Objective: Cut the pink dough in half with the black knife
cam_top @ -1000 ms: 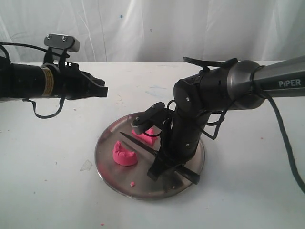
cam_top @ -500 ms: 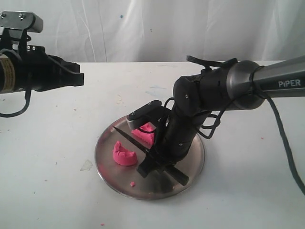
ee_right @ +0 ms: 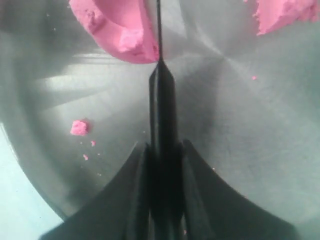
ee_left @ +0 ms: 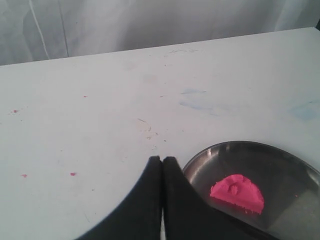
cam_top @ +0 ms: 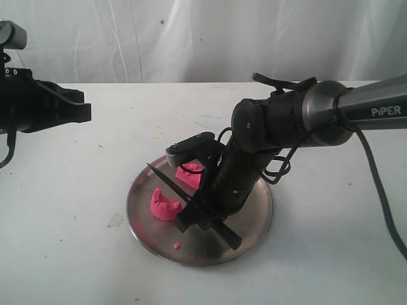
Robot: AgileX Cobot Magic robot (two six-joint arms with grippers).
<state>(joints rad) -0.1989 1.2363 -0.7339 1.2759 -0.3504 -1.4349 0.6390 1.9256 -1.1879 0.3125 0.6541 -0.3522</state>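
My right fingers [ee_right: 140, 200] pinch the black knife [cam_top: 168, 183] by its handle, blade between the pink dough [cam_top: 166, 205] halves on the steel plate [cam_top: 143, 222]; left fingers [ee_left: 150, 200] pressed together. I judge the cut done: next, park the knife.

Steel plate [cam_top: 145, 225] on a white bench [cam_top: 70, 254], lying directly beneath the right fingers [ee_right: 136, 200]. A tiny pink crumb [cam_top: 177, 245] rests on the plate just beside those fingers, close to the rim, with finer pink specks near it. Faint blue smears [cam_top: 210, 118] mark the bench well beyond the fingers; a small grey scuff [cam_top: 116, 220] sits just outside the plate's rim. A white curtain [cam_top: 191, 38] hangs behind.
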